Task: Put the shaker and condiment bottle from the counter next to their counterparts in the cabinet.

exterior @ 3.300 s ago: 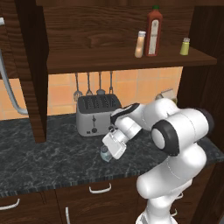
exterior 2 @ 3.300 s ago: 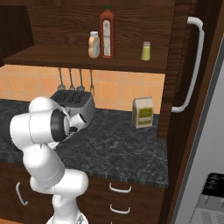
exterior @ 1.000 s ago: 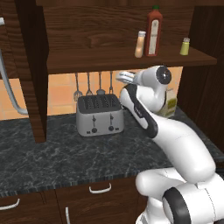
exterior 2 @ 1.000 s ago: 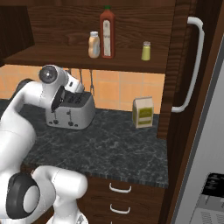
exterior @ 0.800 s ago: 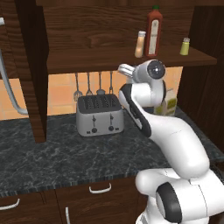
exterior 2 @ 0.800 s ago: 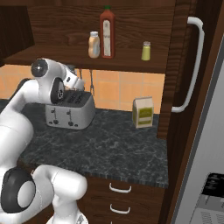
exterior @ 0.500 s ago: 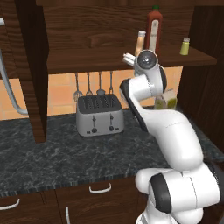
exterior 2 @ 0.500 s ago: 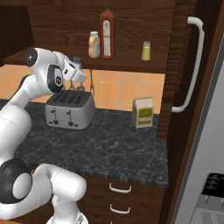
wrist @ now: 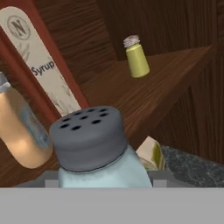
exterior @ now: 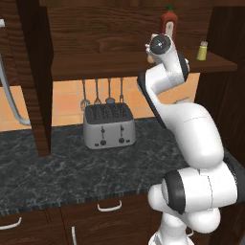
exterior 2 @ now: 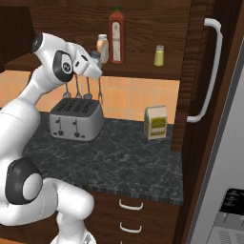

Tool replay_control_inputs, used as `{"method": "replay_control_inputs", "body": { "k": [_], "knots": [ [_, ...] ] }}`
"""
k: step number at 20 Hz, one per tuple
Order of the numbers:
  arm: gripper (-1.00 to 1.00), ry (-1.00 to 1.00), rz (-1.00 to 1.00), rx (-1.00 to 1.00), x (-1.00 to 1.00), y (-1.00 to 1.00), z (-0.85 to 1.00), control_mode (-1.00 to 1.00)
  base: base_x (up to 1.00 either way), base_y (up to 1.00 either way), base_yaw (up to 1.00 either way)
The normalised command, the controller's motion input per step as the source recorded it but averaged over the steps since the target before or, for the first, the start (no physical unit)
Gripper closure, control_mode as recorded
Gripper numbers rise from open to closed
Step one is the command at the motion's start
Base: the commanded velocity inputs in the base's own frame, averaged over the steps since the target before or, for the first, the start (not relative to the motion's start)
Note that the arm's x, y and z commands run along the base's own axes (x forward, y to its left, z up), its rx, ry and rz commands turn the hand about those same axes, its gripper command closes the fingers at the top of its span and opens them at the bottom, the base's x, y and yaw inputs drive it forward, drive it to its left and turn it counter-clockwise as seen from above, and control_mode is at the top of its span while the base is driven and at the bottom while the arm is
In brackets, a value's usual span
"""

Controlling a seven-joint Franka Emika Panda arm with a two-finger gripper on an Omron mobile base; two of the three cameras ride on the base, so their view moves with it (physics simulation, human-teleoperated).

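The pale blue-grey shaker [wrist: 92, 142] with its grey cap fills the lower hand view, held upright in my gripper [exterior 2: 95, 62], which is shut on it at the front edge of the cabinet shelf [exterior 2: 143, 72]. On that shelf the orange-tan condiment bottle [exterior 2: 102, 46] stands just left of the tall dark red syrup bottle [exterior 2: 116, 34]. Further right stands the small yellow-green shaker [exterior 2: 159, 55]. In the hand view the condiment bottle [wrist: 22, 131] is close on the left, the syrup bottle [wrist: 39, 65] behind it, and the yellow-green shaker [wrist: 135, 59] beyond on the shelf [wrist: 166, 83].
A silver toaster [exterior: 109, 125] sits on the black marbled counter [exterior: 72, 177] under hanging utensils [exterior: 101, 91]. A pale green box [exterior 2: 156, 122] stands on the counter by the dark cabinet side. A tall door with a white handle [exterior 2: 209, 71] is at the right.
The arm has swung upward, lifting the shaker from the counter in front of the toaster to the level of the cabinet shelf, close to the condiment bottle.
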Motion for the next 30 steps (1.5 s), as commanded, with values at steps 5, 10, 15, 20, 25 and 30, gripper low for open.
{"method": "replay_control_inputs", "body": {
  "k": [5,10,15,20,25,30],
  "knots": [
    [1.00,0.02,0.00,-0.08,0.00,0.00,-0.11,-1.00,0.00,0.00,0.00],
    [1.00,0.00,0.00,-0.01,0.00,-0.34,0.00,-1.00,0.00,0.00,0.00],
    [1.00,0.00,0.00,-0.02,0.03,-0.22,0.00,-1.00,0.00,0.00,0.00],
    [1.00,0.03,0.00,-0.07,0.10,-0.06,0.00,-1.00,0.00,0.00,0.00],
    [1.00,0.04,0.00,-0.01,0.00,-0.23,0.00,-1.00,0.00,0.00,0.00],
    [1.00,0.05,0.01,-0.04,0.00,-0.25,0.00,-1.00,0.00,0.00,0.00]
  ]
}}
